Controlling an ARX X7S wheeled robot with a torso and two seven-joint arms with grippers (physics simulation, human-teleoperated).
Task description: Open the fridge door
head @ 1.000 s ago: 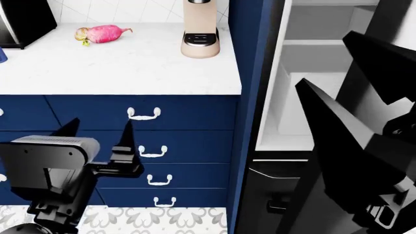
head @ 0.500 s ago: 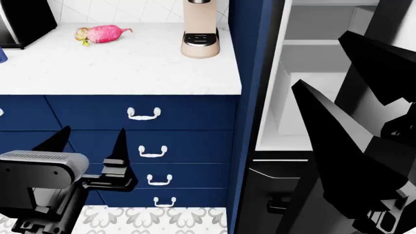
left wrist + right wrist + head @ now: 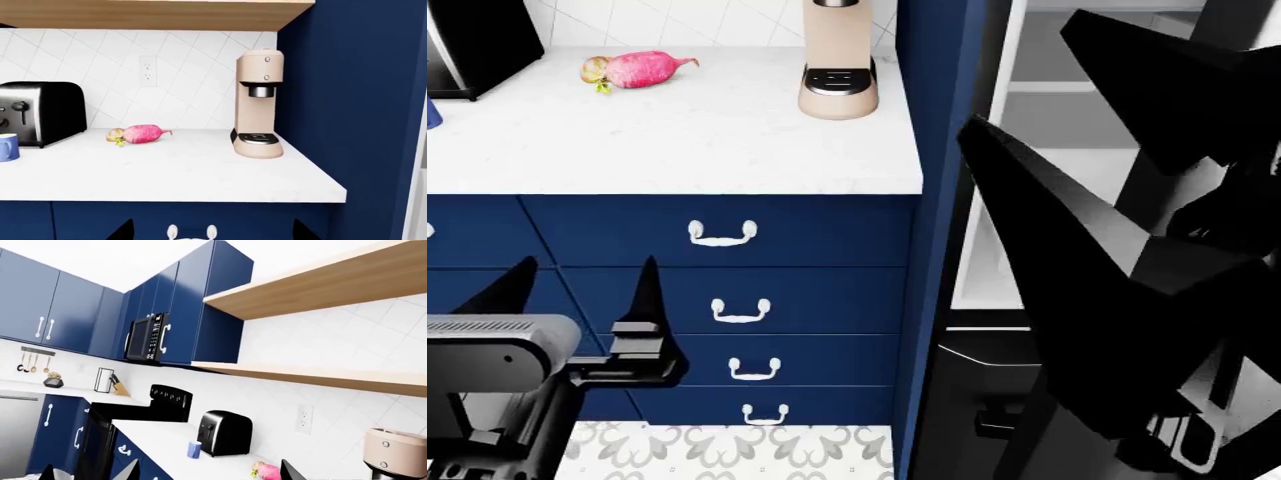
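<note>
The fridge compartment [image 3: 1054,180] stands open at the right of the head view, its white shelves and walls showing. The fridge door itself shows only in part; my right arm fills that side. My right gripper [image 3: 1016,70] is open, its two large black fingers spread in front of the open compartment and holding nothing. In the right wrist view the right gripper [image 3: 210,472] faces away over the kitchen. My left gripper [image 3: 587,262] is open and empty, low in front of the navy drawers. In the left wrist view the left gripper [image 3: 212,231] shows only its fingertips.
A navy side panel [image 3: 941,150] separates the fridge from the white counter [image 3: 694,140], which carries a beige coffee maker [image 3: 838,60], a pink radish [image 3: 641,68] and a black toaster [image 3: 40,112]. Navy drawers with white handles [image 3: 722,235] sit below. A dark lower fridge drawer [image 3: 981,380] lies under the compartment.
My right gripper has swung left and up across the open fridge compartment. My left gripper has sunk lower and slightly left before the drawers.
</note>
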